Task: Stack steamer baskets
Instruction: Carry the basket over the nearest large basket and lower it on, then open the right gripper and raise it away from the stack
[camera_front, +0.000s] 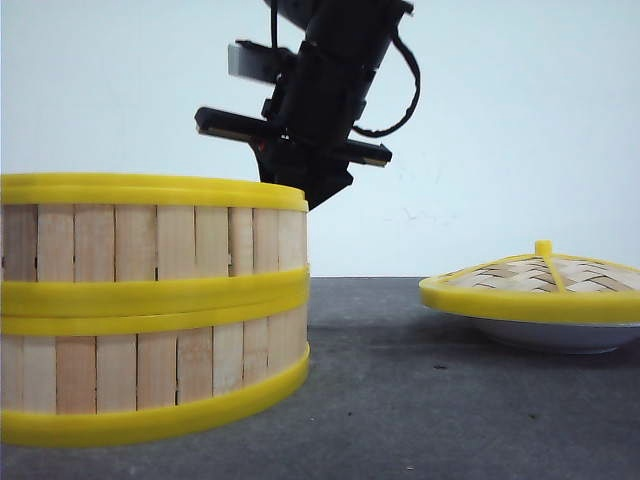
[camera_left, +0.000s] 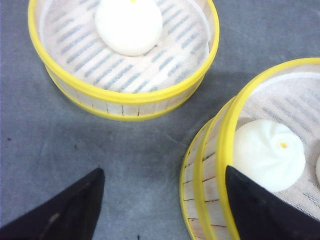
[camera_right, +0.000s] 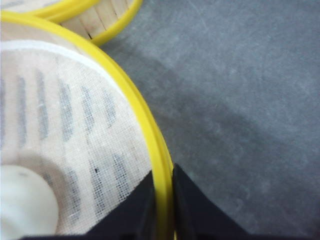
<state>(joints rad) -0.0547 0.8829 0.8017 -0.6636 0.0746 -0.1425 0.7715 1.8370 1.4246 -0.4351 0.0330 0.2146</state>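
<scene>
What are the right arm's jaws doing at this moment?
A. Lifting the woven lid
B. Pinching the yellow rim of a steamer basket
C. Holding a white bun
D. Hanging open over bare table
B: in the right wrist view the right gripper has its jaws closed on the basket's yellow rim, one inside, one outside.

The right gripper (camera_right: 162, 210) has its fingers closed on a thin yellow rim (camera_right: 150, 135). The left gripper (camera_left: 165, 210) has its fingers spread wide apart, holding nothing.
</scene>
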